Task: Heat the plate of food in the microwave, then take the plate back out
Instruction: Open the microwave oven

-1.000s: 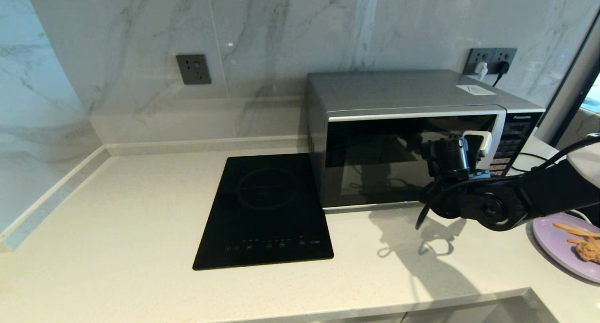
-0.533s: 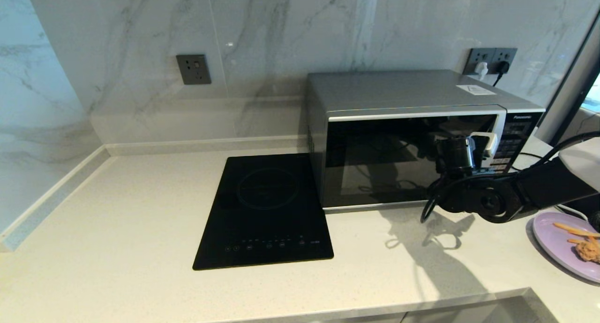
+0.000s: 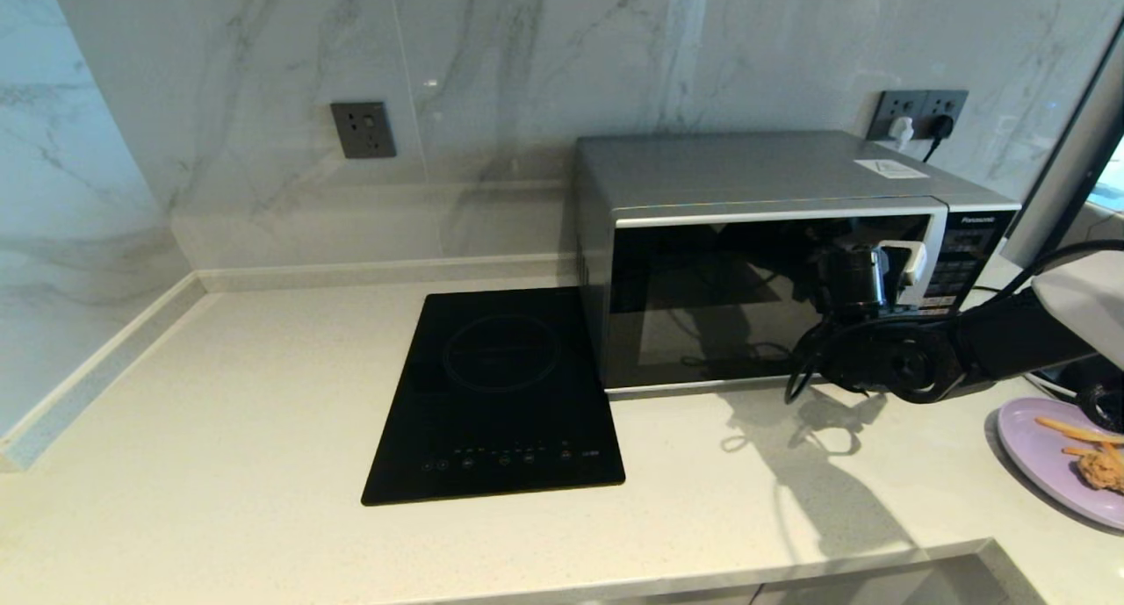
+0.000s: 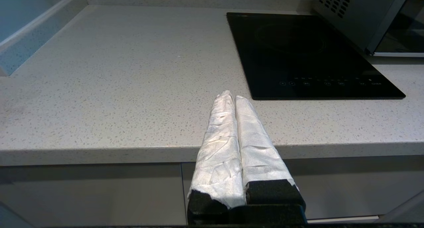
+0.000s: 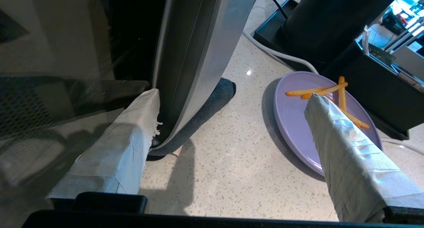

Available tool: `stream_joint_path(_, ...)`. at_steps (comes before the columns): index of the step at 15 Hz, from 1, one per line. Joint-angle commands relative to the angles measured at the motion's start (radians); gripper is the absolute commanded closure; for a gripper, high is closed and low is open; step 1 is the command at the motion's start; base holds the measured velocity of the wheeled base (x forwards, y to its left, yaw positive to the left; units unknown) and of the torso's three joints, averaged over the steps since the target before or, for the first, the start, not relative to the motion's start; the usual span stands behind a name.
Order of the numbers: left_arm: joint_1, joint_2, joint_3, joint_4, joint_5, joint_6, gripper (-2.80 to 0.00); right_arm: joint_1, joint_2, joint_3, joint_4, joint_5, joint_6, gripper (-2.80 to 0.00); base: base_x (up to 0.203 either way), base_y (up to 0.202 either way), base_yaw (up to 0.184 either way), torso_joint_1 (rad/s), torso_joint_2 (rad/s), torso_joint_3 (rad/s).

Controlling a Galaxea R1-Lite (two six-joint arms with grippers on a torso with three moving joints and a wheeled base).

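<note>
Now handle (image 5: 192, 66) (microwave's (image 3: 755, 183)) sits between jaws.

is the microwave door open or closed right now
Closed: the microwave door sits flush with its front, and the open right gripper straddles the handle.

Bench (image 3: 219, 412) left of microwave (image 3: 755, 262) gives you free room; on the right, plate of food (image 3: 1054, 456) & cables crowd the gap.

Before you, the silver-grey box microwave (image 3: 773, 262) stands on the speckled stone counter (image 3: 219, 464), flat black glass cooktop (image 3: 500, 394) at its left, round lilac plate of fries (image 3: 1054, 456) at its right.
</note>
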Motion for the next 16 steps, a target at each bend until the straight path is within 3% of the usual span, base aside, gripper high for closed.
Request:
stream_joint_path(1, 0.0, 0.002, 0.0, 0.0, 0.0, -0.001, 0.0, -0.012, -0.004, -0.005, -0.005, -0.006, 0.001, -2.8, 0.0, 0.0, 0.0, 0.0, 0.0, 0.0)
stream_joint_path(10, 0.0, 0.002, 0.0, 0.0, 0.0, -0.001, 0.0, -0.042, -0.004, -0.006, -0.009, -0.006, -0.013, -2.8, 0.0, 0.0, 0.0, 0.0, 0.0, 0.0)
stream_joint_path(11, 0.0, 0.002, 0.0, 0.0, 0.0, -0.001, 0.0, -0.043, -0.002, -0.007, -0.009, -0.005, -0.013, 0.0, 0.0, 0.0, 0.0, 0.0, 0.0, 0.0)
stream_joint_path(16, 0.0, 0.002, 0.0, 0.0, 0.0, -0.001, 0.0, -0.042, 0.006, -0.007, -0.009, -0.004, -0.019, 0.0, 0.0, 0.0, 0.0, 0.0, 0.0, 0.0)
